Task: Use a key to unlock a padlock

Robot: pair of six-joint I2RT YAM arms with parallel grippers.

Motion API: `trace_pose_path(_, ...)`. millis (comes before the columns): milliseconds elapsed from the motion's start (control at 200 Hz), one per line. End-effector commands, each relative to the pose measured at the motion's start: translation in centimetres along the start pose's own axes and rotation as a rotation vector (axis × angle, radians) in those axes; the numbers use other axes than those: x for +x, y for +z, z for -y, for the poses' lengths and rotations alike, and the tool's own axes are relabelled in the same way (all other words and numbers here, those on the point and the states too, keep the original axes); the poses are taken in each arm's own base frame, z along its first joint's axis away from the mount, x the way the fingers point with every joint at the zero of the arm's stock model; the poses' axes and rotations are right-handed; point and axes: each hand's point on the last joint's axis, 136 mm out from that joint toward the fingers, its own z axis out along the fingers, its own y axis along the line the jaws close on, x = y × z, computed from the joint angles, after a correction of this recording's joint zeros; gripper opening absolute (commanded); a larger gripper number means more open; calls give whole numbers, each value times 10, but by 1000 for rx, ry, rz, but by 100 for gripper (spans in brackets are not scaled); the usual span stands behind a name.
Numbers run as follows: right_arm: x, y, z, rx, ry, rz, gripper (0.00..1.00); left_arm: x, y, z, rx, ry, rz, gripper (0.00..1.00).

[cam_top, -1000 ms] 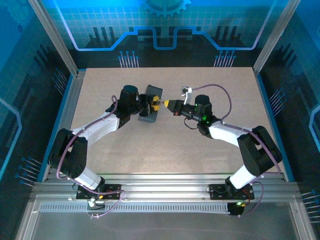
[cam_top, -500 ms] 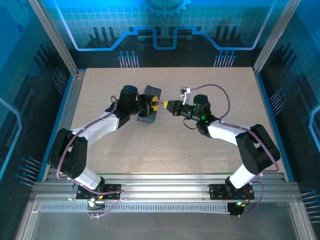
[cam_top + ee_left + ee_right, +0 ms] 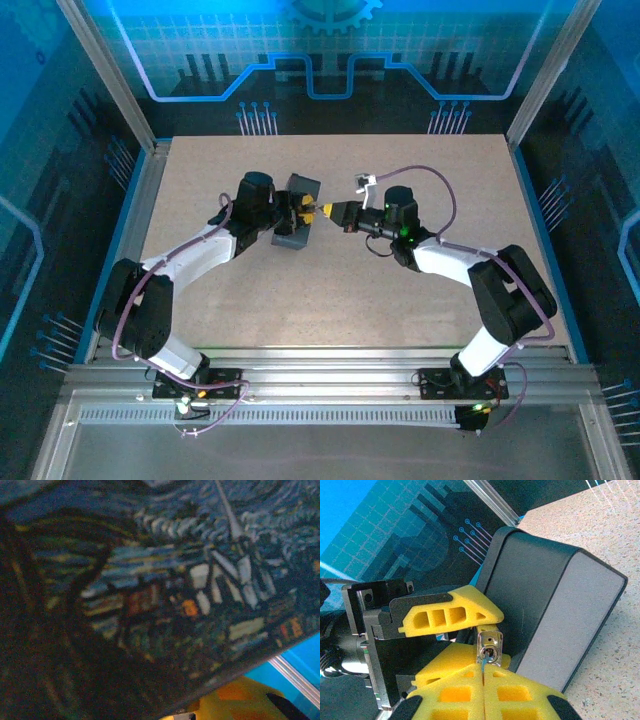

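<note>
Right wrist view gives the clearest look: the padlock (image 3: 490, 646), small and silvery, sits between the two yellow fingers (image 3: 449, 615) of the left gripper (image 3: 492, 630), one finger above it and one under it, so this gripper seems to be clamped on it. The keyhole face of the padlock looks toward the camera. The right gripper (image 3: 483, 674) has its own yellow fingers pressed together with almost no gap, and between them a thin blade of the key (image 3: 483, 666) comes out and meets the keyhole. How deep the blade is inside, I cannot tell.

Just behind the padlock is the tin box (image 3: 555, 615), tilted, well clear of the table (image 3: 600, 525).

Top external view shows both arms reaching to the middle of the table (image 3: 450, 170). The left gripper (image 3: 303, 210) and the right gripper (image 3: 333, 212) are tip to tip, nearly touching, and the box (image 3: 305, 185) is right at the left gripper. The padlock and key are too small to see there.

Left wrist view is blurred; the swirl pattern of the box (image 3: 200, 580) is very near the lens, with one yellow finger (image 3: 235, 702) at the lower edge
</note>
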Motion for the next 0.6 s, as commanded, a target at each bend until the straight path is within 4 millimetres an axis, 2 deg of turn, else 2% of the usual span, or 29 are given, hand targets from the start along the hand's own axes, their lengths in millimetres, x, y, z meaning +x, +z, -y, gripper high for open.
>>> trace_pose_path(0, 31, 11, -20, -86, -23, -133, 10, 51, -19, 30, 100, 118, -159, 1)
trace_pose_path(20, 34, 11, -19, -87, -22, -143, 10, 50, -19, 30, 100, 117, -157, 1)
trace_pose_path(45, 25, 14, -25, -101, -39, -136, 10, 50, -19, 30, 97, 118, -157, 1)
trace_pose_path(320, 37, 14, -21, -81, -53, -218, 10, 47, -22, 29, 94, 120, -148, 1)
trace_pose_path(595, 42, 16, -17, -71, -42, -250, 14, 47, -23, 27, 85, 123, -143, 1)
